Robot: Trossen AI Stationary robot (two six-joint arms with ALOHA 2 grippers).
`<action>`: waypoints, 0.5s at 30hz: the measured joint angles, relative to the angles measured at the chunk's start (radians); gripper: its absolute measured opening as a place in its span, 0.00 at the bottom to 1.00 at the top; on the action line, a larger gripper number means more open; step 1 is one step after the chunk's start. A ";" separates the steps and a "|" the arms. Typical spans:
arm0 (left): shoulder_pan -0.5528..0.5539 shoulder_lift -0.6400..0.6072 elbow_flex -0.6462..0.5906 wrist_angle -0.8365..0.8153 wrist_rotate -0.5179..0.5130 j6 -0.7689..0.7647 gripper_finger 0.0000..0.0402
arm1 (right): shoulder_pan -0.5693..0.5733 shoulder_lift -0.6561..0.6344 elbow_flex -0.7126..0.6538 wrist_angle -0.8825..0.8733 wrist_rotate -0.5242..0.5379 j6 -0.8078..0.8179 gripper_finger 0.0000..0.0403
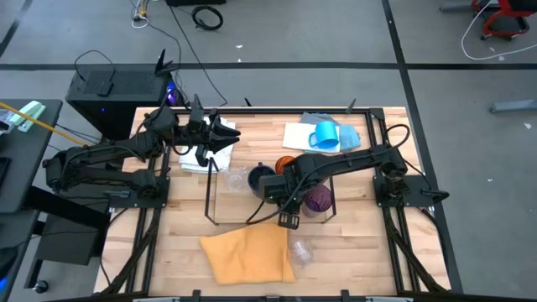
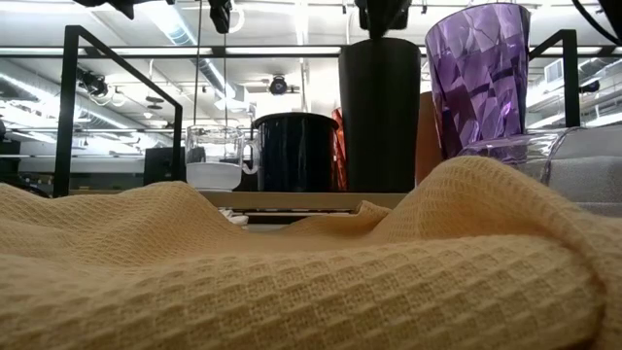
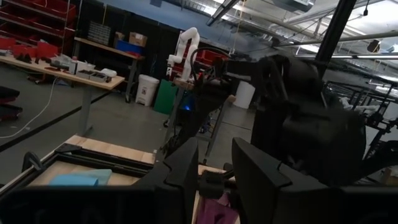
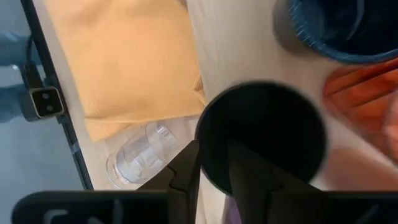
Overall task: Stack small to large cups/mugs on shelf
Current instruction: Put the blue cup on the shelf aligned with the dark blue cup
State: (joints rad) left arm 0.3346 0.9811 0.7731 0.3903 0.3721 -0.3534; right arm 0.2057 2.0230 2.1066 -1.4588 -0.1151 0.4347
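Note:
The shelf (image 1: 237,205), a light board in a black wire frame, carries a clear glass (image 1: 237,178), a dark navy mug (image 2: 294,151), an orange cup (image 1: 285,164), a purple cup (image 2: 478,78) and a tall black cup (image 2: 379,112), all upright on their bases. My right gripper (image 4: 212,157) points down over the black cup (image 4: 261,137), open, one finger outside its rim and one over its mouth. A blue mug (image 1: 325,137) rests on a white sheet beside a blue cloth at the far edge. My left gripper (image 1: 225,132) waits open, raised above a white cloth. My right gripper comes at the black cup's near rim (image 4: 208,163) from above, a finger on either side of the wall. The cup stands upright on the shelf board. Whether the fingers touch the rim, I cannot tell.
A yellow waffle cloth (image 1: 247,252) lies crumpled near the front edge, filling the low view's foreground. A clear glass (image 4: 140,155) lies on its side beside it. The shelf's upright wire loops (image 2: 121,107) rise at both ends.

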 joint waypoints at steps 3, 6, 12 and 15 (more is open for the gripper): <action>0.000 0.000 0.000 0.000 0.000 0.000 0.26 | -0.011 -0.001 0.050 -0.016 0.008 -0.007 0.22; 0.000 0.000 0.000 0.000 0.000 0.000 0.26 | -0.013 -0.001 0.105 -0.020 0.008 0.000 0.22; 0.000 0.000 0.000 0.000 0.000 -0.001 0.26 | 0.027 -0.003 0.251 -0.112 -0.018 0.013 0.22; 0.000 0.000 0.000 0.000 0.000 0.000 0.26 | 0.056 -0.058 0.229 -0.121 -0.019 0.090 0.22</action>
State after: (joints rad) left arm 0.3347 0.9813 0.7731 0.3901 0.3717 -0.3539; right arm 0.2618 1.9653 2.3354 -1.5799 -0.1340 0.5246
